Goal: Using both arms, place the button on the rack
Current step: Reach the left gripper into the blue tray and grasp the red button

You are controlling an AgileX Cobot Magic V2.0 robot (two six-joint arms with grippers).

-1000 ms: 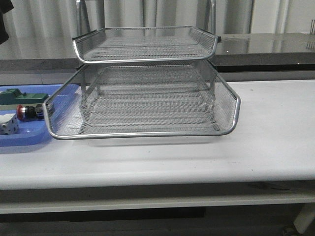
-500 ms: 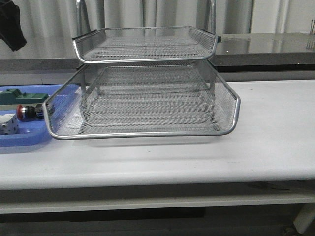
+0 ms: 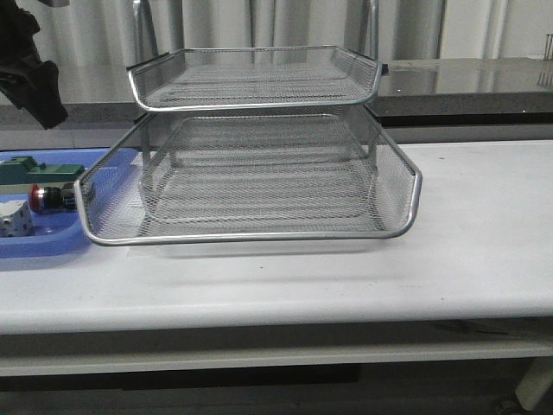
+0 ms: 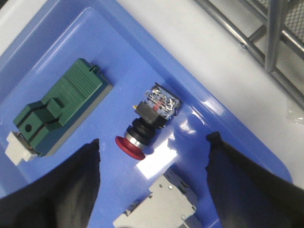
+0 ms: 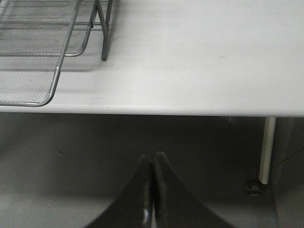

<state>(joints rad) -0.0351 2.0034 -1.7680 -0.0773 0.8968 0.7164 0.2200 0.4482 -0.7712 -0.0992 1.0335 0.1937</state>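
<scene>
The button (image 4: 148,121), red head, silver collar, black body, lies on its side in the blue tray (image 4: 228,118); it also shows in the front view (image 3: 47,197) at the far left. My left gripper (image 4: 153,142) hangs open above the tray, its tips either side of the button's red head and not touching it. In the front view it is a dark shape (image 3: 33,73) at the upper left, above the tray. The silver wire rack (image 3: 251,173) stands mid-table. My right gripper (image 5: 153,159) is shut and empty, higher than the table and out past its front edge; it does not show in the front view.
A green block (image 4: 59,111) and a white part (image 4: 164,206) lie in the blue tray (image 3: 52,238) beside the button. The rack's lower tier stands beside the tray's right side. A rack leg (image 5: 103,33) and wire corner (image 5: 42,61) stand on the white table (image 5: 199,57).
My left gripper has come down and rightward from the upper left corner toward the blue tray. The button, rack and tray have not moved.
</scene>
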